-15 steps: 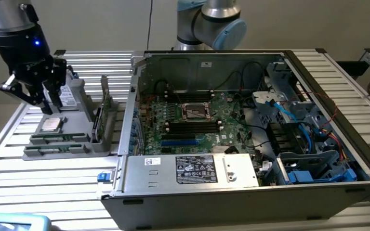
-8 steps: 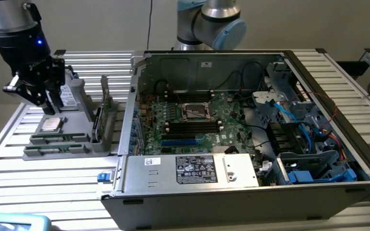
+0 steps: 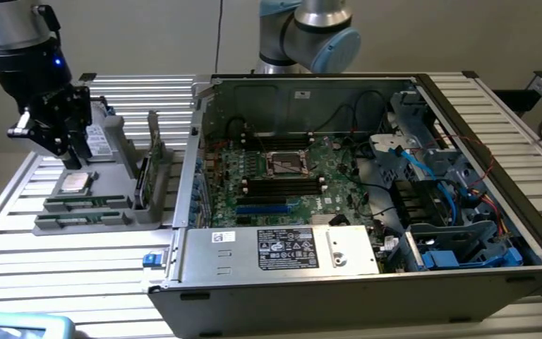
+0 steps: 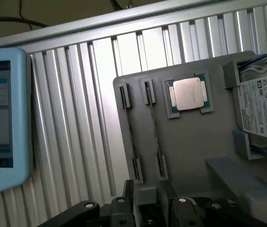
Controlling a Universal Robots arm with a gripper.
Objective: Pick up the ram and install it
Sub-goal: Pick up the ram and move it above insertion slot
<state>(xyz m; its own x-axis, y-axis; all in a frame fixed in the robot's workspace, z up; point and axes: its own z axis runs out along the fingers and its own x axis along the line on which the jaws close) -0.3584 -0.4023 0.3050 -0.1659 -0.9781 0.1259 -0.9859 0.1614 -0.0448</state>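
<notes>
Found the light-blue, rounded plastic tablet [image 3: 12, 326] cropped to one corner at the exterior view's lower left; found it cropped again in the wrist view, screen content unreadable. Found the grey-and-blue robot arm joint [image 3: 313, 32] cut by the upper edge. Could not read the print on the white label of the silver metal power-supply cover [image 3: 285, 248]. Saw the two thin green ram sticks [image 4: 154, 135] edge-on in the grey moulded tray [image 4: 190, 151], chips not discernible. Found the silver labelled hard drive [image 4: 261, 111] and the black gripper [image 4: 146, 198] cropped at the wrist view's borders.
</notes>
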